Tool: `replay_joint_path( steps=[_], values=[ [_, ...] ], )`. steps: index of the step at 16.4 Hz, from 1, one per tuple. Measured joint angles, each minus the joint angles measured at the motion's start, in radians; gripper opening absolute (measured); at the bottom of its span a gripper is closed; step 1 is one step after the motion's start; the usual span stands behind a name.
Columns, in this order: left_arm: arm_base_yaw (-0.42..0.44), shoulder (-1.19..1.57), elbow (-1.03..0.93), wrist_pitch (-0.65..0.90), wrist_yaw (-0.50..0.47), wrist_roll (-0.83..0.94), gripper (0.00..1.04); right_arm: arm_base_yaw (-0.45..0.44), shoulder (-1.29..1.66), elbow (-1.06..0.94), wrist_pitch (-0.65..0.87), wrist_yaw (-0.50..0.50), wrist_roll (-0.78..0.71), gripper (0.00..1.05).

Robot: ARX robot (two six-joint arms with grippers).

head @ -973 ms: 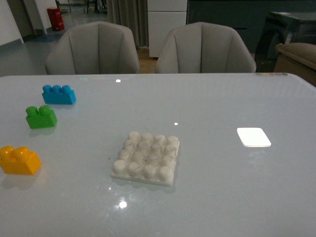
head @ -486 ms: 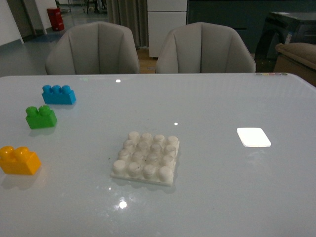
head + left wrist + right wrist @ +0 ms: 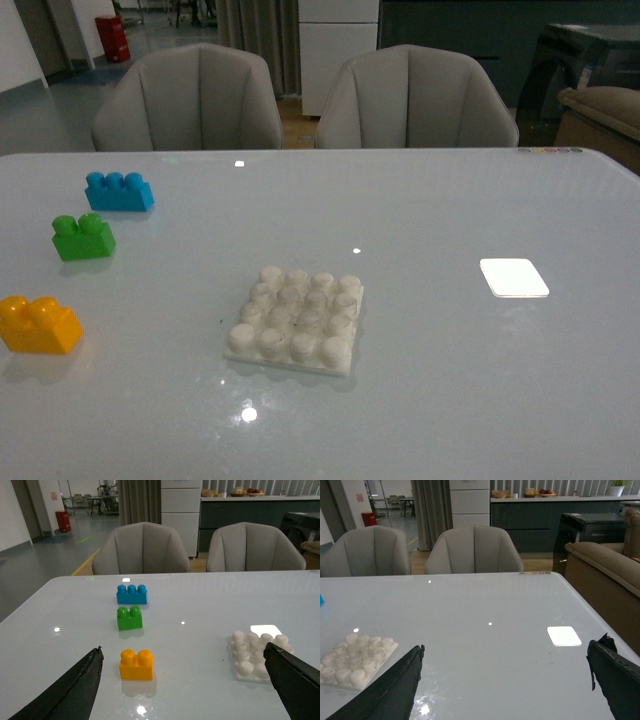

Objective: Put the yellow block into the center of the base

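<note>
Seen from the front, the yellow block sits on the desk, well apart from the studded white base. A green brick and a blue brick stand beyond the block.

At the left wrist, the left tool gapes wide and holds nothing. The yellow block lies ahead between its fingers, and the base is just by one fingertip.

At the right wrist, the right tool is likewise spread wide and empty. The base is near one finger and a white patch is nearer the other.

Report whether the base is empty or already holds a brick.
Empty: the base shows only bare studs; the yellow block sits apart, to its left.
</note>
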Motion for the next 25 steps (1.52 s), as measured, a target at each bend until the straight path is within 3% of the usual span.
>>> replay_joint_path(
  steps=[4,6,8,10,13,14,19,21,22,25],
  values=[
    [0.000,0.000,0.000,0.000,0.000,0.000,0.98,0.000,0.000,0.000,0.000,0.000,0.000,0.98],
    [-0.109,0.138,0.100,-0.239,-0.211,-0.095,0.98,0.000,0.000,0.000,0.000,0.000,-0.002,0.98],
    [-0.156,0.184,0.138,-0.240,-0.304,-0.165,0.98,0.000,0.000,0.000,-0.001,0.000,0.000,0.98],
    [-0.102,0.293,0.168,-0.093,-0.248,-0.165,0.98,0.000,0.000,0.000,0.000,0.000,0.000,0.98],
    [0.048,0.690,0.188,0.253,-0.079,-0.133,0.98,0.000,0.000,0.000,0.000,0.000,0.000,0.98],
    [0.059,0.768,0.205,0.315,-0.053,-0.121,0.98,0.000,0.000,0.000,0.000,0.000,0.000,0.98],
    [0.086,1.041,0.301,0.489,0.011,-0.083,0.98,0.000,0.000,0.000,0.000,0.000,0.000,0.98],
    [0.115,1.393,0.443,0.596,0.062,-0.036,0.98,0.000,0.000,0.000,0.000,0.000,0.000,0.98],
    [0.150,1.712,0.622,0.574,0.071,-0.014,0.98,0.000,0.000,0.000,0.000,0.000,0.000,0.98],
    [0.176,1.836,0.722,0.521,0.114,-0.007,0.98,0.000,0.000,0.000,0.000,0.000,0.000,0.98]
  ],
)
